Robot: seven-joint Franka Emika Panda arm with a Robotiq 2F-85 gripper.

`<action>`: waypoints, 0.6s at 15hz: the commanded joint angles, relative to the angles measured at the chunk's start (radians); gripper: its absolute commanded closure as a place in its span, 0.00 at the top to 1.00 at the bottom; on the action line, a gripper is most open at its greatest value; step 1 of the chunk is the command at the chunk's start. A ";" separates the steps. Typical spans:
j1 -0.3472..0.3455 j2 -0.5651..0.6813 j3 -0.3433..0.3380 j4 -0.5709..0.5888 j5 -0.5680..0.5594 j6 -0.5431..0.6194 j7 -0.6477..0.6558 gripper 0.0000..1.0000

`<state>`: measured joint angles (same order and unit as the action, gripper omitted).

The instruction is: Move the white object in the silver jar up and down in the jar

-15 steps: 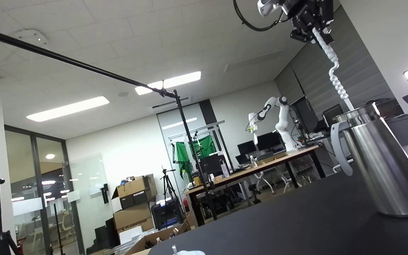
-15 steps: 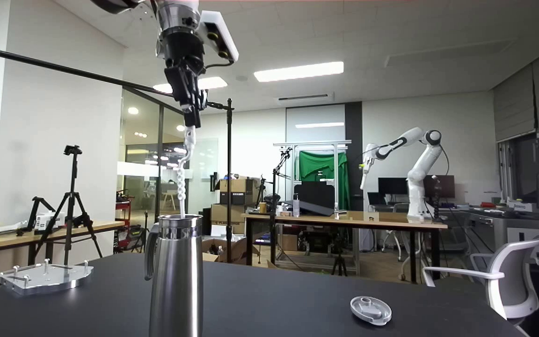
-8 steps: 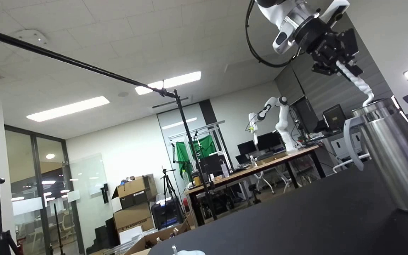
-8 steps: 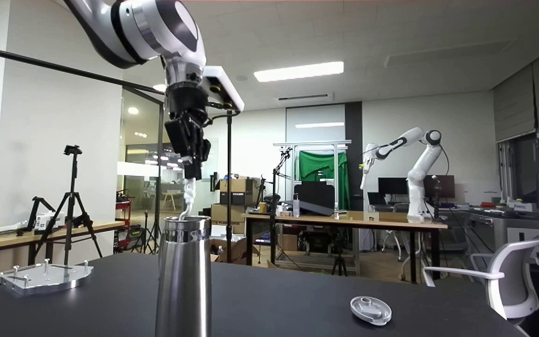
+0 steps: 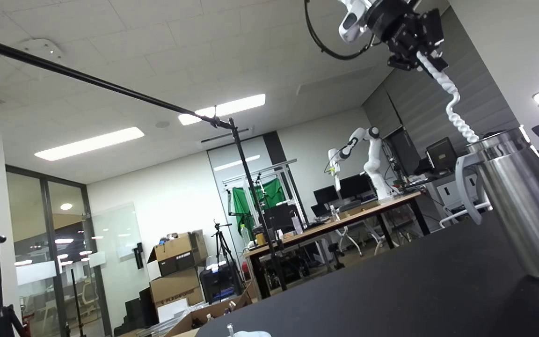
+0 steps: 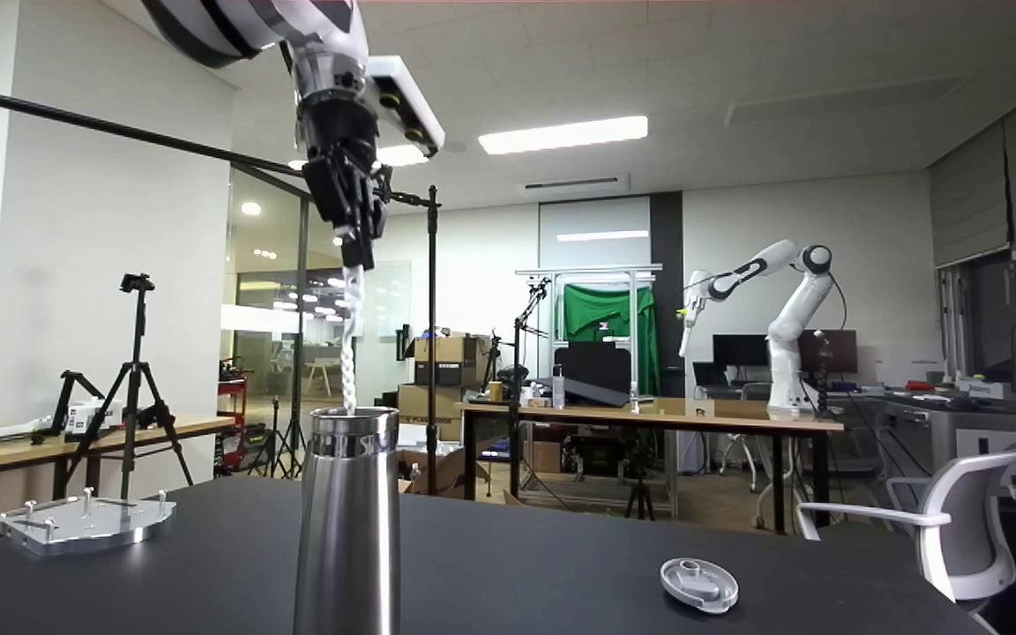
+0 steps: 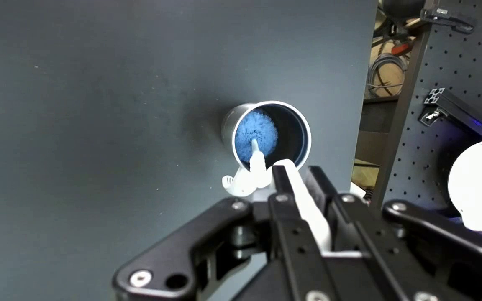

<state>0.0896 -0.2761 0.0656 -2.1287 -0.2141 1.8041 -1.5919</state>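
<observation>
The white object is a long twisted stick with a bend midway, seen in both exterior views [image 5: 456, 110] [image 6: 348, 353]. My gripper [image 5: 427, 64] is shut on its upper end, also in an exterior view [image 6: 356, 256] and the wrist view [image 7: 298, 171]. The stick [image 7: 306, 205] lies slanted between the fingers. Its lower end goes into the silver jar [image 5: 527, 210] [image 6: 349, 529], which stands on the black table. In the wrist view, a blue bristly head [image 7: 266, 129] at the stick's far end shows inside the jar's rim [image 7: 309, 136]. My gripper is well above the jar.
A metal plate with short posts [image 6: 85, 522] lies on the black table [image 6: 517, 564], left of the jar. A small grey lid-like disc [image 6: 699, 585] lies to the right. In the wrist view, a pegboard [image 7: 425, 138] stands beyond the table edge.
My gripper goes down with the stick until half a second ago, then rises again, lifting more stick out. The jar shifts slightly right in both exterior views during the first half second.
</observation>
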 commanded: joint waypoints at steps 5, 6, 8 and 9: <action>-0.006 0.008 -0.065 -0.034 0.023 0.005 0.014 0.04; -0.012 0.028 -0.070 -0.053 0.020 0.030 0.028 0.04; -0.024 0.097 -0.070 -0.073 0.004 0.054 0.060 0.04; -0.029 0.130 -0.067 -0.070 -0.003 0.051 0.074 0.04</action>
<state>0.0715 -0.2274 -0.0028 -2.1954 -0.2008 1.8404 -1.5823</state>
